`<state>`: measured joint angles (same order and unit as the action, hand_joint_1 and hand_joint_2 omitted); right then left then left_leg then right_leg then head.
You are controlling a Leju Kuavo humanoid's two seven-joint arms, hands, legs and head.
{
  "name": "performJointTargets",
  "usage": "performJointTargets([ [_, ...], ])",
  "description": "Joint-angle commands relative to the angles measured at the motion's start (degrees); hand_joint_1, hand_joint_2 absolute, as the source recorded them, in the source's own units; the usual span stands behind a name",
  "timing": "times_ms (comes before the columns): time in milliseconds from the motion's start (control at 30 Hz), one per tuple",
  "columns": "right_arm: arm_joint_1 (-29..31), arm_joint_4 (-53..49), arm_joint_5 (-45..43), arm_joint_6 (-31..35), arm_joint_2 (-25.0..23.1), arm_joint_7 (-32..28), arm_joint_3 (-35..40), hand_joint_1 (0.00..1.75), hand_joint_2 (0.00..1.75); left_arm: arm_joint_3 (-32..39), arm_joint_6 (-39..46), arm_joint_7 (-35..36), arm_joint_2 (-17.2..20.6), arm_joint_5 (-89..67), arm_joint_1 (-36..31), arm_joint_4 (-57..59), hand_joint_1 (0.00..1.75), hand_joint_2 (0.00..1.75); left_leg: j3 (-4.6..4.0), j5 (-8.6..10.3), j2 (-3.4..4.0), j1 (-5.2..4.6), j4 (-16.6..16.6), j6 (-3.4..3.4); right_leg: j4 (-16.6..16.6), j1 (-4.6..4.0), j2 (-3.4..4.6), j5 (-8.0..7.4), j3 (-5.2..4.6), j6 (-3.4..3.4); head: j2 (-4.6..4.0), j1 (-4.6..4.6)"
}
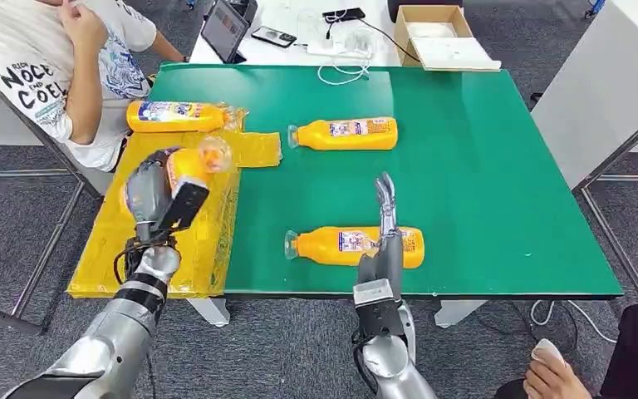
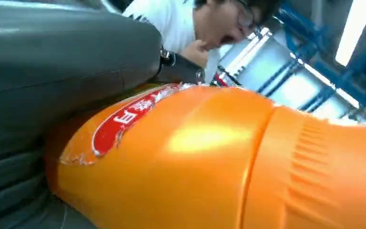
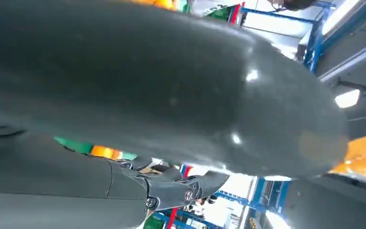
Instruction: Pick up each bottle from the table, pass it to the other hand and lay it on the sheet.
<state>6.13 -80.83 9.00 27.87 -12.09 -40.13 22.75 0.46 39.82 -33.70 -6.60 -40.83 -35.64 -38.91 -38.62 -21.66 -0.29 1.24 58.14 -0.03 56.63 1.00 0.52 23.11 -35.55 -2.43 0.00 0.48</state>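
Bottle label beside robot hand

Green table, yellow sheet at its left edge, four orange bottles with blue-and-white labels incl. the one in the grey-and-black left hand, silver arms, person far left in white shirt with black lettering.

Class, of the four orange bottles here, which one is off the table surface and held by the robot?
The orange plastic bottle gripped in the left hand, over the yellow sheet; the other three lie flat.
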Motion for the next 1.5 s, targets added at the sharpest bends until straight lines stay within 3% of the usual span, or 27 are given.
performJointTargets([
  [33,0.8,-0.1,-0.4,0.1,1.0,0.1,-0.2,0.0,0.0,2.9,0.2,0.4,1.8,-0.5,-4.0,9.5,1.75,1.75,0.23,-0.1,0.04,-0.01,0.0,0.04,0.0,-0.02,-0.02,0.08,0.22,0.09,0.0,0.0],
  [133,0.8,-0.1,-0.4,0.1,1.0,0.1,-0.2,0.0,0.0,2.9,0.2,0.4,1.8,-0.5,-4.0,9.5,1.75,1.75,0.38,-0.16,-0.05,-0.01,0.0,0.06,0.0,-0.03,-0.11,0.18,0.41,0.14,0.0,0.0],
  [200,1.0,-0.2,-0.9,0.1,1.1,0.1,0.1,0.0,0.0,4.3,0.2,6.7,2.2,-13.0,-3.8,9.9,1.75,1.75,0.37,-0.18,-0.01,-0.01,0.0,0.07,0.0,-0.04,-0.05,0.16,0.39,0.14,0.0,0.0],
  [400,1.6,0.1,-2.5,-0.3,0.8,0.1,-0.2,0.0,0.0,3.8,0.2,12.7,4.8,-31.3,-4.0,18.0,1.75,1.75,0.24,-0.1,0.13,-0.02,0.0,0.04,0.0,-0.01,0.1,0.05,0.2,0.08,0.0,0.0],
  [733,3.0,5.2,-4.4,-4.2,-0.2,0.1,-2.0,0.0,0.0,-2.8,-5.6,15.4,7.1,-39.2,-3.3,22.8,1.75,1.75,0.33,-0.13,0.11,-0.01,0.0,0.06,-0.1,-0.03,0.05,0.09,0.31,0.1,0.0,0.02],
  [967,3.0,7.3,-4.3,-5.0,-0.7,0.1,-2.5,0.0,0.0,-1.0,-8.3,14.1,6.7,-36.9,-3.1,22.6,1.75,1.75,0.34,-0.12,0.11,-0.03,-0.1,0.05,-0.1,-0.01,0.06,0.08,0.32,0.11,0.0,-0.02],
  [1000,3.0,7.5,-4.2,-5.2,-0.7,0.1,-2.6,0.0,0.0,-0.4,-9.3,13.7,6.5,-36.0,-3.2,22.7,1.26,1.75,0.21,-0.07,0.09,-0.01,-0.1,0.03,-0.1,-0.02,0.05,0.04,0.21,0.08,0.0,0.0],
  [1033,3.0,7.7,-4.1,-5.2,-0.8,0.1,-2.7,0.0,0.0,0.5,-10.3,13.2,6.1,-34.8,-3.2,22.7,0.1,1.75,0.32,-0.11,0.09,-0.02,-0.1,0.04,-0.1,-0.02,0.05,0.08,0.31,0.1,0.0,-0.02],
  [1067,3.0,7.9,-4.0,-5.4,-0.9,0.1,-2.9,0.0,0.0,1.5,-11.5,12.7,5.9,-33.6,-3.2,22.6,0.0,1.75,0.45,-0.17,0.11,-0.03,-0.1,0.07,-0.1,-0.03,0.05,0.13,0.44,0.14,0.0,0.0],
  [1100,3.0,8.2,-4.0,-5.4,-1.0,0.1,-3.1,0.0,0.0,1.6,-12.8,12.7,5.8,-33.3,-3.3,22.9,0.0,1.75,0.26,-0.09,0.06,-0.02,-0.1,0.04,0.0,-0.01,0.02,0.07,0.26,0.09,0.0,0.0],
  [1133,3.0,8.4,-3.9,-5.5,-1.1,0.1,-3.2,0.0,0.0,2.2,-13.6,12.6,5.5,-32.6,-3.4,22.8,0.0,0.0,0.46,-0.17,0.08,-0.02,-0.1,0.07,-0.1,-0.03,0.01,0.14,0.46,0.14,0.0,0.0],
  [1500,3.8,10.9,-3.3,-5.9,-1.8,0.5,-4.9,0.0,0.0,7.0,-23.1,9.9,4.0,-25.5,-3.8,22.3,0.0,0.0,0.48,-0.07,-0.13,-0.03,-0.1,0.06,-0.1,-0.01,-0.08,0.09,0.56,0.11,0.0,-0.02],
])
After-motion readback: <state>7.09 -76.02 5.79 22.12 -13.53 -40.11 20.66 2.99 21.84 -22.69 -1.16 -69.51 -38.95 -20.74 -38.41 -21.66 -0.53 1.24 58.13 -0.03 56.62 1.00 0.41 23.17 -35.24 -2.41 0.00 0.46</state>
